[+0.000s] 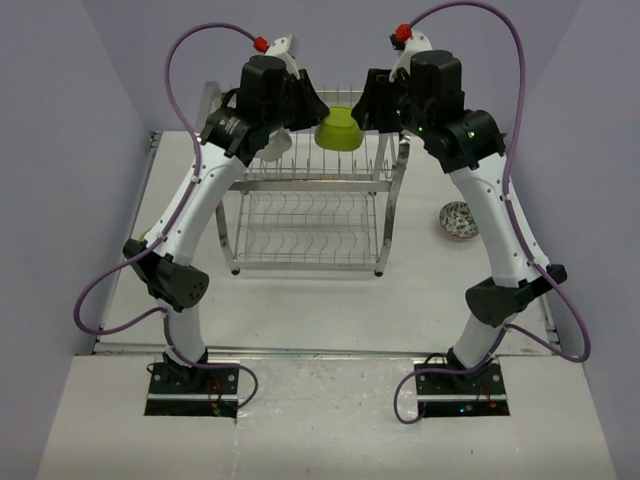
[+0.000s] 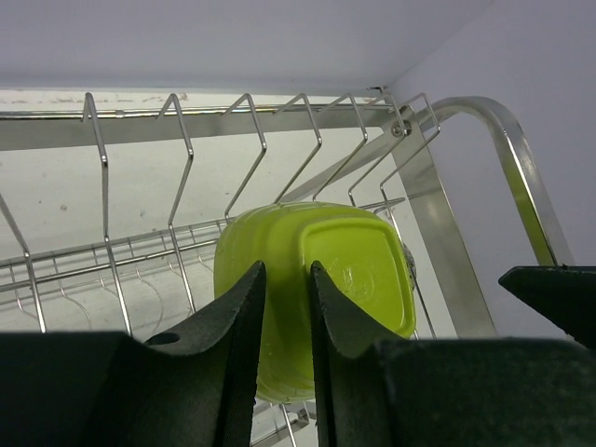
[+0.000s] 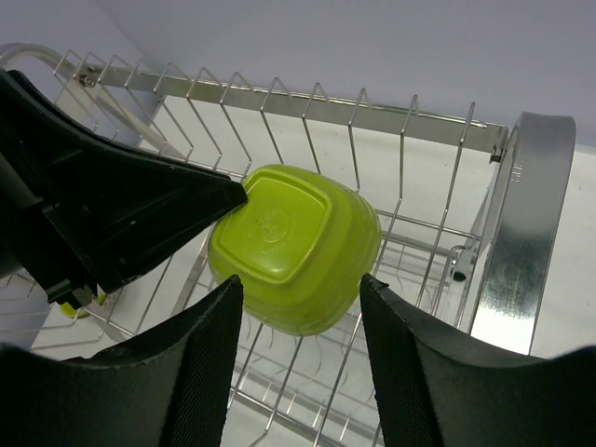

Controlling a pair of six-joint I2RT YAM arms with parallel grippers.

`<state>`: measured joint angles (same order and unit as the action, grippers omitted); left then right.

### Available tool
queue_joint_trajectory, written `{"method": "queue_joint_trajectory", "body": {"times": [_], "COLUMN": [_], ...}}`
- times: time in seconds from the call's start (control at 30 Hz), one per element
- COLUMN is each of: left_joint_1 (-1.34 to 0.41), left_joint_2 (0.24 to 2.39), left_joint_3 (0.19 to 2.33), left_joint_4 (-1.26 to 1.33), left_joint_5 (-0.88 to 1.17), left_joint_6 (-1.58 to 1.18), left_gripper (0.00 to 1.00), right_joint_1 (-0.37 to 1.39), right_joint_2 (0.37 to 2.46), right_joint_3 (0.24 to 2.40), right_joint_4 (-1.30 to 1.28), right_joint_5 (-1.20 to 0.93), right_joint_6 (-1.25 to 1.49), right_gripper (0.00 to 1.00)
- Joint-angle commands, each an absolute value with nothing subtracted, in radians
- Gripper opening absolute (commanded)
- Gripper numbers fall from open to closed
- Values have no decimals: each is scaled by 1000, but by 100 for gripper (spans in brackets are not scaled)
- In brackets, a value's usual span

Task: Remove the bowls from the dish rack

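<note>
The chrome dish rack [image 1: 310,215] stands mid-table. A lime green squarish bowl [image 1: 339,130] leans among the dividers of its top tier, base towards both wrist cameras. My left gripper [image 1: 305,108] is at the bowl's left. In the left wrist view [image 2: 286,268] its jaws are a narrow gap apart in front of the bowl [image 2: 358,270], holding nothing. My right gripper [image 1: 372,108] is open. In the right wrist view [image 3: 300,279] its fingers stand wide either side of the bowl [image 3: 298,247], apart from it. A white bowl [image 1: 277,146] shows partly under the left arm.
A speckled patterned bowl [image 1: 459,220] sits on the table right of the rack, beside the right arm. The rack's shiny posts [image 3: 521,233] and thin dividers [image 2: 182,149] crowd both grippers. The lower tier [image 1: 305,240] shows only wire. Walls close in behind.
</note>
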<state>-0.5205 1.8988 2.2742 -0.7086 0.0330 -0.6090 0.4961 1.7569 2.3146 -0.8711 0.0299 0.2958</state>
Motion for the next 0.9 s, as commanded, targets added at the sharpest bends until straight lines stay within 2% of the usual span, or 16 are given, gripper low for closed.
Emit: {"method": "queue_joint_trajectory", "body": {"times": [0.0, 0.03, 0.2, 0.63, 0.7, 0.73, 0.87], "left_joint_1": [-526, -525, -526, -525, -525, -525, -525], "left_joint_2": [1893, 1890, 1888, 1864, 1871, 1873, 1881], "left_joint_3": [2292, 2290, 2280, 2221, 2227, 2230, 2227], "left_joint_4": [-830, -830, -836, -860, -873, -887, -911], "left_joint_5": [-35, -37, -41, -81, -84, -87, -98], "left_joint_6": [-586, -586, -586, -581, -581, -580, -586], "left_gripper": [25, 25, 25, 22, 24, 30, 31], "right_joint_1": [489, 488, 489, 489, 489, 489, 489], "right_joint_2": [1726, 1727, 1730, 1720, 1715, 1710, 1695], "right_joint_3": [2321, 2325, 2324, 2313, 2312, 2309, 2299], "right_joint_4": [-891, -896, -908, -911, -913, -911, -904], "right_joint_5": [-20, -26, -64, -89, -86, -86, -75], "right_joint_6": [336, 345, 397, 457, 459, 459, 457], "right_gripper": [56, 61, 73, 76, 76, 76, 76]}}
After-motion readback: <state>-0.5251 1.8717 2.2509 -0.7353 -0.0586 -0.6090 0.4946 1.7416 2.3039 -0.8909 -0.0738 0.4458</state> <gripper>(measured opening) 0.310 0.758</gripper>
